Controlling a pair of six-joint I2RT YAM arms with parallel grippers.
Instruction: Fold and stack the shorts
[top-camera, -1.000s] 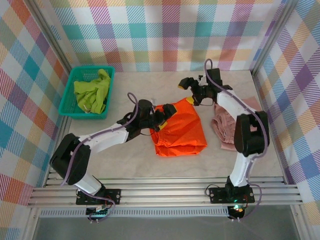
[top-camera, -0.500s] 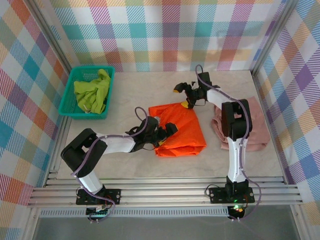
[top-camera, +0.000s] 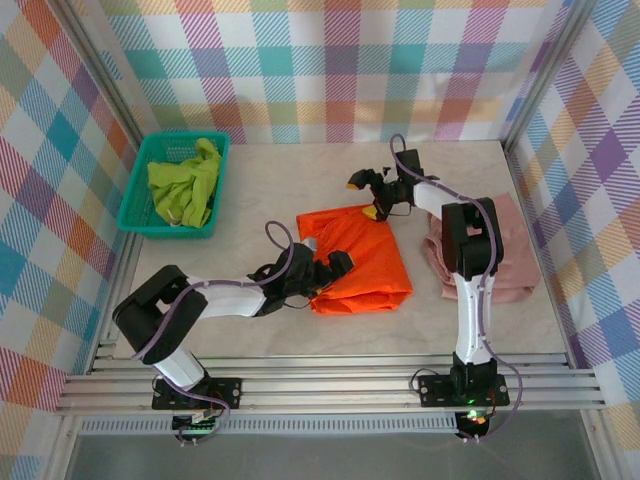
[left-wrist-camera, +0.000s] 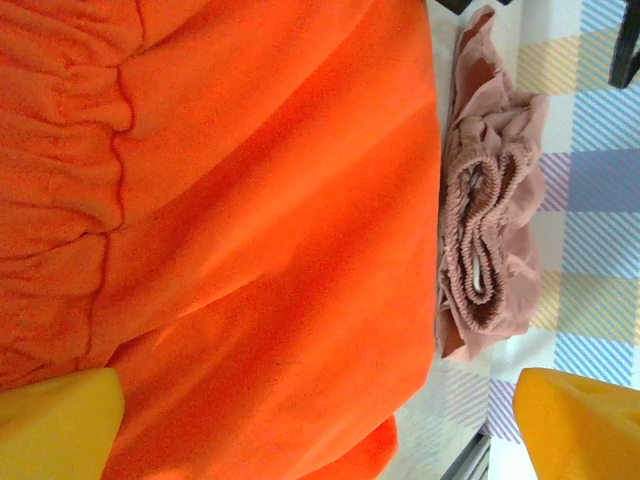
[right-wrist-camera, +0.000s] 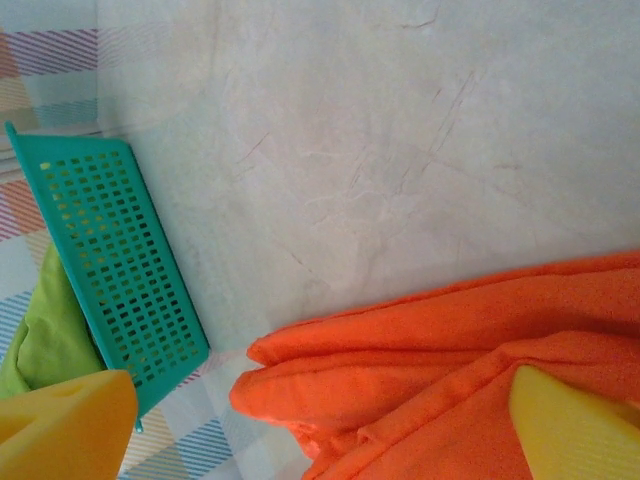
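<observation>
1. Top external view: the orange shorts (top-camera: 355, 255) lie flattened near the middle of the pale table (top-camera: 280, 180), with a folded edge along the near side.
2. The dusty pink shorts (top-camera: 500, 260) sit bunched on the right of the table, just beside the orange pair and partly behind the right arm.
3. The lime green shorts (top-camera: 185, 185) lie crumpled inside the teal mesh basket (top-camera: 135, 215) at the far left, well apart from the other two.
4. The left gripper (top-camera: 330, 268) is low over the near-left edge of the orange shorts, its arm stretched out flat across the table.
5. Left wrist view: the yellow fingertips (left-wrist-camera: 55, 420) stand far apart at the bottom corners, so the jaws are wide open. Orange fabric with its gathered waistband spreads between them, not pinched. The pink shorts show their rolled elastic waist beyond the orange edge.
6. The right gripper (top-camera: 362, 197) is at the far corner of the orange shorts.
7. Right wrist view: its yellow fingertips (right-wrist-camera: 575, 425) are also spread wide, jaws open. One tip is over the orange cloth. The other is near the basket corner, where green fabric shows.
</observation>
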